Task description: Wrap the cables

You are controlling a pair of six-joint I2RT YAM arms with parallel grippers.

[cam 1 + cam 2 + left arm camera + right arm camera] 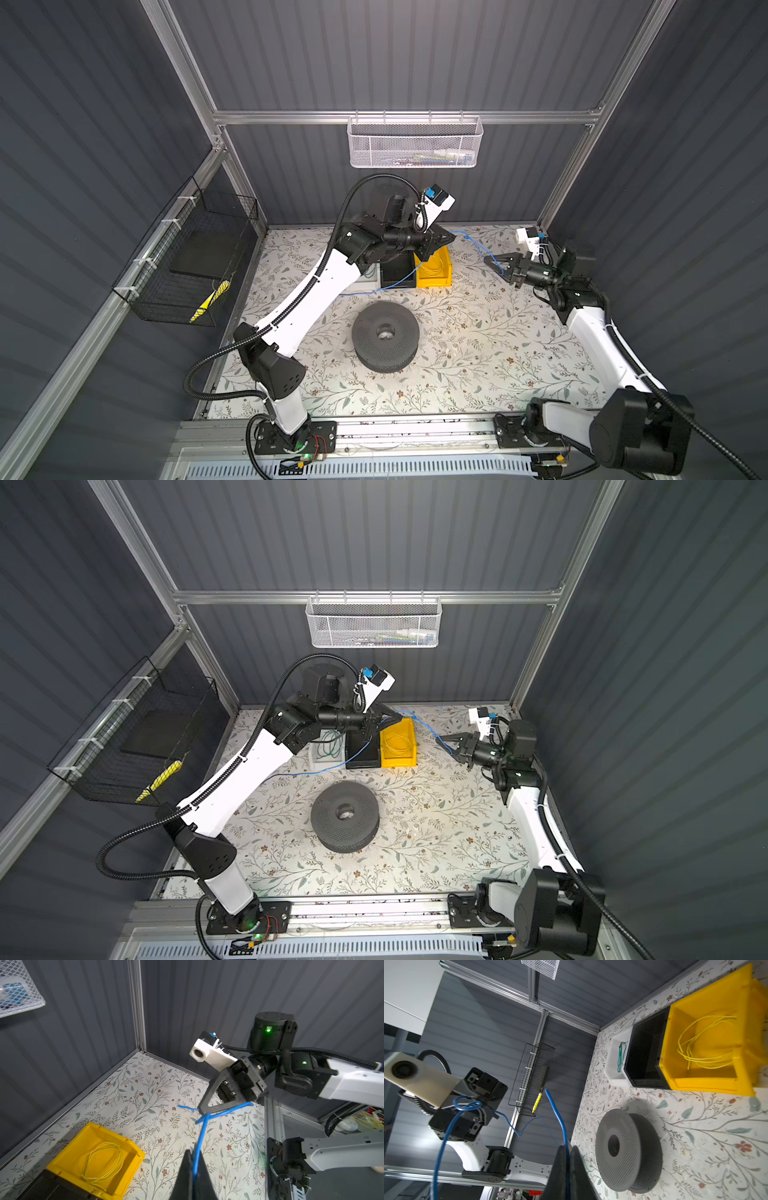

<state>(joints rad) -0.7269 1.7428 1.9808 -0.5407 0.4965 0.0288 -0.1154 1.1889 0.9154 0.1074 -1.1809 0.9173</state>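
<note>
A thin bright-blue cable (476, 246) hangs in the air between my two grippers, near the back of the table. My left gripper (451, 237) is shut on it; in the left wrist view the cable (200, 1142) runs out from between the closed fingertips. My right gripper (488, 261) is shut on the cable (559, 1120) too, with a short free end sticking out past its tips. Beyond the left gripper the cable forms a small loop (467, 1105). A long tail (316, 772) trails over the black bin down onto the table. A grey perforated spool (384, 334) lies mid-table.
Behind the spool a yellow bin (434, 270) holding yellow wire, a black bin (397, 276) and a white bin (326, 754) holding green wire stand side by side. A white mesh basket (413, 141) hangs on the back wall and a black wire basket (195, 257) on the left wall.
</note>
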